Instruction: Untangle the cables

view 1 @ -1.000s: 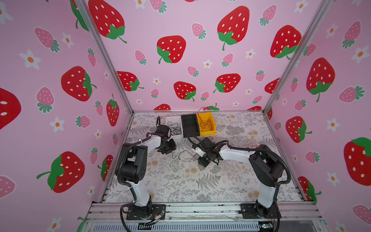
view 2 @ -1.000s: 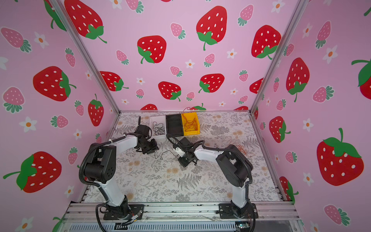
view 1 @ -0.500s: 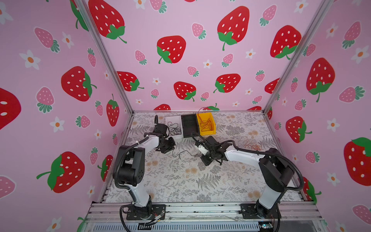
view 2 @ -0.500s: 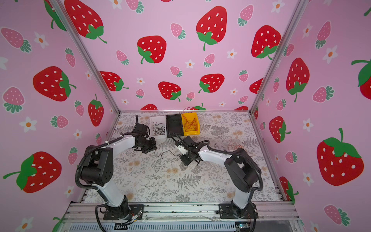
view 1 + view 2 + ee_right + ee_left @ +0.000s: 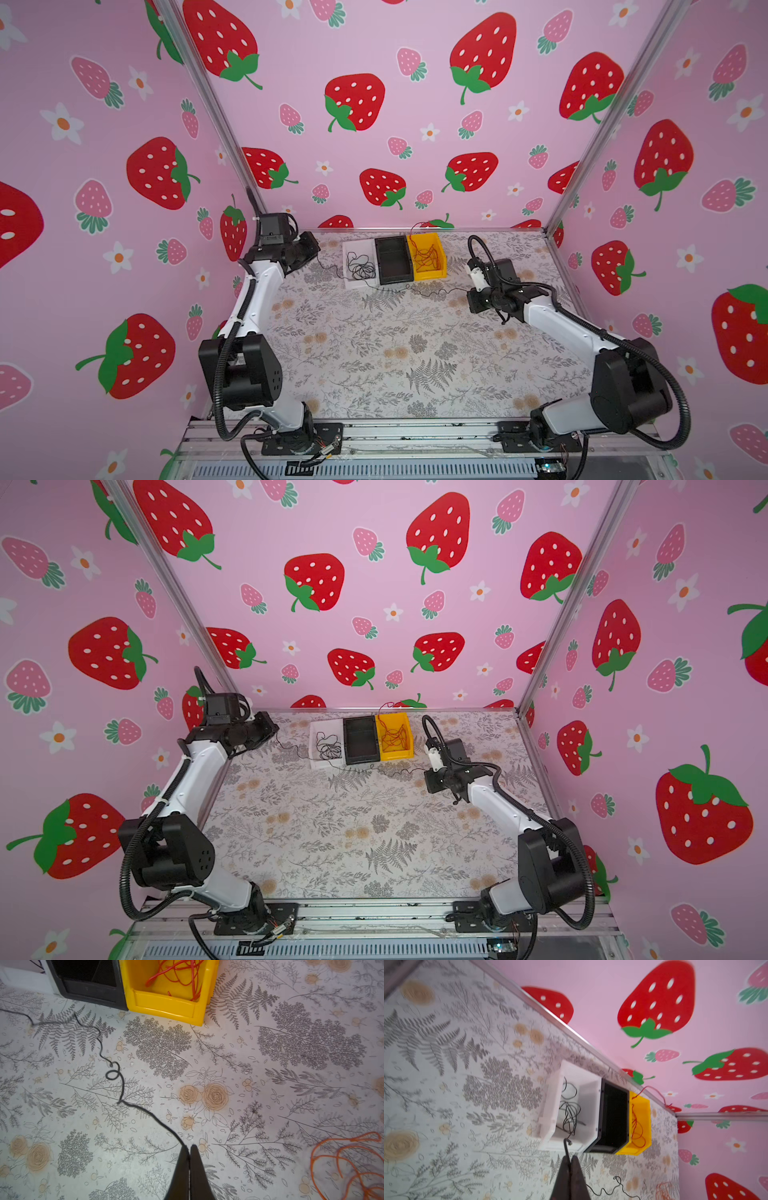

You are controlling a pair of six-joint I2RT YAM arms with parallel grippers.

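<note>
Since the black cable (image 5: 153, 1115) looks light, limp and kinky, it wants pinching near its ends: the right gripper (image 5: 189, 1147), at 3 o'clock, and the left gripper (image 5: 570, 1158), at 10, are both closed on it. Farther, at 12, red cables (image 5: 426, 255) lie in the yellow bin (image 5: 432, 274).

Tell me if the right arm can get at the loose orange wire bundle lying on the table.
Probably not yet: the right arm has its jaws shut on the thin black cable. The orange wire bundle lies uncovered close by, so reach looks fine once they let go.
</note>
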